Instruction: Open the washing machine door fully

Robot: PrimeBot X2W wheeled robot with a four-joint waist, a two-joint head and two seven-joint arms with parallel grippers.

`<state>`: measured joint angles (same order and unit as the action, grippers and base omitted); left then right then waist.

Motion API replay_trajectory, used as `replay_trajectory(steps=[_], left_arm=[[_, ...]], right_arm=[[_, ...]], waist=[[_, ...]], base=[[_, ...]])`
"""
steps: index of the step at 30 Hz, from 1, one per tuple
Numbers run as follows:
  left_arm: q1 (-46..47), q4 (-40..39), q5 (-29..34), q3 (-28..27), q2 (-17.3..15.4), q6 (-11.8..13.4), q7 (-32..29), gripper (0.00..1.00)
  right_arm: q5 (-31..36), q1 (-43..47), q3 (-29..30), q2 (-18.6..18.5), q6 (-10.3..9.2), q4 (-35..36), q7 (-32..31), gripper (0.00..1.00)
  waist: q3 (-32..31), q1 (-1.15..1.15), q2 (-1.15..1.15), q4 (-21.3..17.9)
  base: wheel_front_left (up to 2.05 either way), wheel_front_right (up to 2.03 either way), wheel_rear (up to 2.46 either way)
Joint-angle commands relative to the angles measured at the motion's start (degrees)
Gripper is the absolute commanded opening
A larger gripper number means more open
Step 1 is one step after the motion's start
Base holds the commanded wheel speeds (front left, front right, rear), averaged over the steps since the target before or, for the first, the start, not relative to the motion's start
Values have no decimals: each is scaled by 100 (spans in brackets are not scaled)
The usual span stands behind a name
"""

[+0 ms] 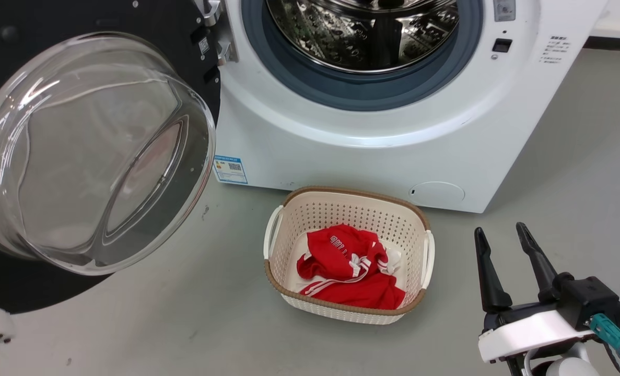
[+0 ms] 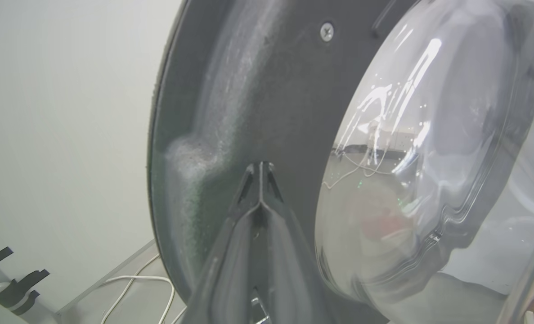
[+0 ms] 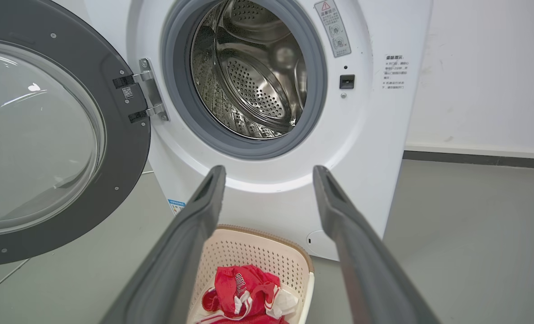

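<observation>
Door swung wide: the left tool (image 2: 260,180), fingers pressed together and holding nothing, points at the dark inner rim of the washing machine door (image 2: 258,90) directly ahead of its tips; whether they touch it is unclear. The right tool (image 1: 498,230) hangs idle, fingers apart, with the washing machine (image 1: 341,151) ahead of it and a laundry basket (image 1: 346,209) to its left. The task looks to be in its last stretch. Any remaining swing would call for a steady outward push on the rim, away from the glass. The round door has no long axis. It stands upright on its hinge (image 3: 150,90), bowl bulging roomward.
</observation>
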<state>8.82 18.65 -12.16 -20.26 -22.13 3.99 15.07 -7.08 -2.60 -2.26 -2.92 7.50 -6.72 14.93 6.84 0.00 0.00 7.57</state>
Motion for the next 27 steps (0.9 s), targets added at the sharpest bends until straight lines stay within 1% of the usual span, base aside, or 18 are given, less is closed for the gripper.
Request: replay_trajectory(steps=[1, 4, 7, 8, 11, 12, 14, 19, 23, 27], left_arm=[[-219, -107, 58, -70, 87, -8, 14, 0], [-596, -440, 128, -183, 320, 18, 14, 0], [-1018, -833, 206, -227, 620, -11, 14, 0], [-1018, -833, 206, -227, 620, -11, 14, 0], [-1357, -1211, 275, -188, 964, -44, 14, 0], [-1583, -1431, 330, -105, 1236, -73, 14, 39], [-1765, -1634, 396, -44, 1427, -108, 14, 100], [-2054, -2002, 470, 257, 1766, -210, 14, 100], [-2166, -2265, 606, 675, 1871, -247, 14, 100], [-2084, -2401, 810, 1160, 1895, -348, 14, 100]], right_arm=[[-29, -8, -29, 8, -3, -21, 22, 100], [-60, 82, -45, 8, -2, -38, 26, 100], [-92, 177, -67, 9, -2, -33, 28, 100], [-92, 177, -67, 9, -2, -33, 28, 100], [-92, 245, -61, 9, -2, -37, 24, 100], [-93, 307, -49, 9, -3, -35, 25, 100], [-97, 345, -42, 9, -2, -14, 25, 100], [-67, 416, -53, 9, -3, 35, 26, 100], [-52, 458, -81, 9, -2, 69, 21, 100], [-16, 466, -79, 9, -3, 106, -14, 100]], waist=[[-98, 0, 0, -79], [-235, 0, 0, -162], [-351, 0, 0, -226], [-351, 0, 0, -226], [-457, 0, 0, -261], [-531, 0, 0, -272], [-589, 0, 0, -281], [-699, 0, 0, -284], [-739, 0, 0, -312], [-779, 0, 0, -396]], base=[[0, 0, 0], [0, 0, 0], [0, 0, 0], [0, 0, 0], [0, 0, 0], [0, 0, 0], [0, 0, 0], [0, 0, 0], [0, 0, 0], [0, 0, 0]])
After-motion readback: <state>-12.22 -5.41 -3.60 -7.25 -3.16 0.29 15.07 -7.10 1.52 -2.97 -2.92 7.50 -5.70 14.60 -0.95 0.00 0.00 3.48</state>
